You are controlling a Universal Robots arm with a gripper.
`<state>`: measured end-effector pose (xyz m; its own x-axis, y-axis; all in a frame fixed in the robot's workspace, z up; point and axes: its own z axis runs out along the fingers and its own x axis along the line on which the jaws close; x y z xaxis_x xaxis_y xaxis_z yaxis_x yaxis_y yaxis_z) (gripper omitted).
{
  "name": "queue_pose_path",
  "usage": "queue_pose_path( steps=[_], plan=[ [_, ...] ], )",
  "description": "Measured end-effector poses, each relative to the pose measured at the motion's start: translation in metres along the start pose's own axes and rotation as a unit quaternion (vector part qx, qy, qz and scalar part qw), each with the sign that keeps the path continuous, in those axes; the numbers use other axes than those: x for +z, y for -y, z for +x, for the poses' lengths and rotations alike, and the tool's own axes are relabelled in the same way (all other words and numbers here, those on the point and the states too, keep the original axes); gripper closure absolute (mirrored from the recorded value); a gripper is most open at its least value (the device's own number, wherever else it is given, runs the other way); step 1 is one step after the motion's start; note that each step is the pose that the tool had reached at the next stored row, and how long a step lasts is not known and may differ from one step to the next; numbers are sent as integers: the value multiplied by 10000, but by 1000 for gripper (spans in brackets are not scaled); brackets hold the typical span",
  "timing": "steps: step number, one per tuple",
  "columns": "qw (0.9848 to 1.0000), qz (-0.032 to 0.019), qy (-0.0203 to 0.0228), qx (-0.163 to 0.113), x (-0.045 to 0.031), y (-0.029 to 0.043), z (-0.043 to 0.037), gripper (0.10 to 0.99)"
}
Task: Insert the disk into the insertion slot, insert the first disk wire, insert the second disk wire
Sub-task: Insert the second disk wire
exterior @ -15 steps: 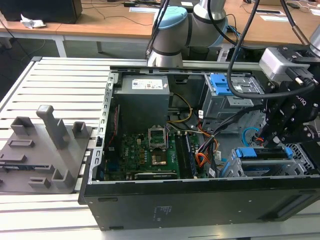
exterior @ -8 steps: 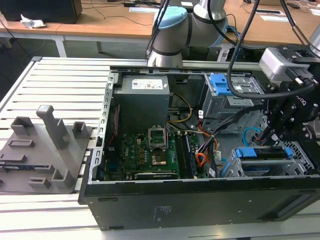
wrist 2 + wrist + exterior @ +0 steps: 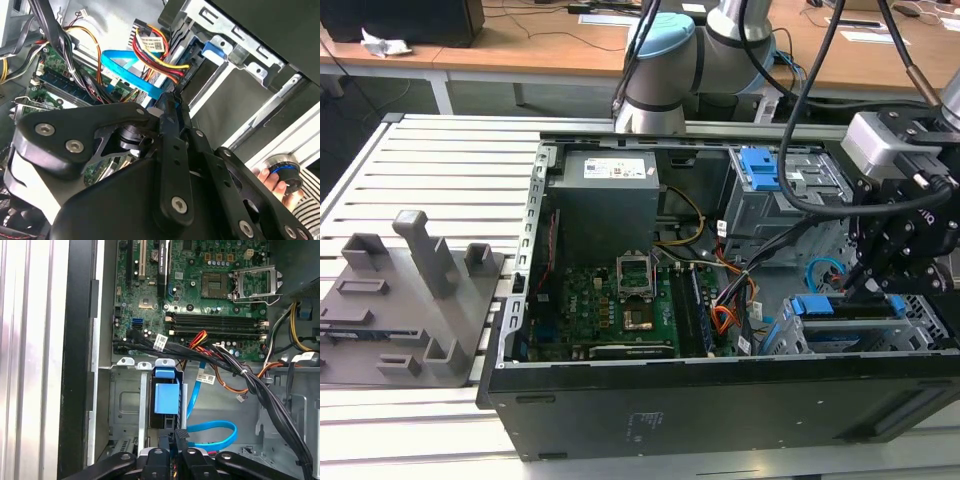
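Hand [image 3: 176, 436] pressed together on a black connector, just beside the disk [image 3: 166, 399] seated in the insertion slot [image 3: 125, 405]

the gripper [image 3: 865, 285] hangs low at the exterior view's right end of the open case [image 3: 720, 400], tight against the insertion slot [image 3: 930, 325] with the disk [image 3: 850, 308] in it. a looped blue cable [image 3: 212, 432] and a black wire bundle [image 3: 260, 385] crowd the floor beside it (a hand [image 3: 272, 182] rests just outside). over the motherboard [image 3: 605, 310] the case lies open.
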<state>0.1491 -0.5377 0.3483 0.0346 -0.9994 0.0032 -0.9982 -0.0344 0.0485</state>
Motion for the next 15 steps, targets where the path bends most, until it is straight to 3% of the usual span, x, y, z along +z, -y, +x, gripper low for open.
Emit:
queue_pose_path(
  steps=[8, 15],
  plan=[
    [10000, 0, 0, -1, 33, 8, -4, 925],
    [9999, 3, 71, -109, 44, 4, -4, 925]
  ],
)
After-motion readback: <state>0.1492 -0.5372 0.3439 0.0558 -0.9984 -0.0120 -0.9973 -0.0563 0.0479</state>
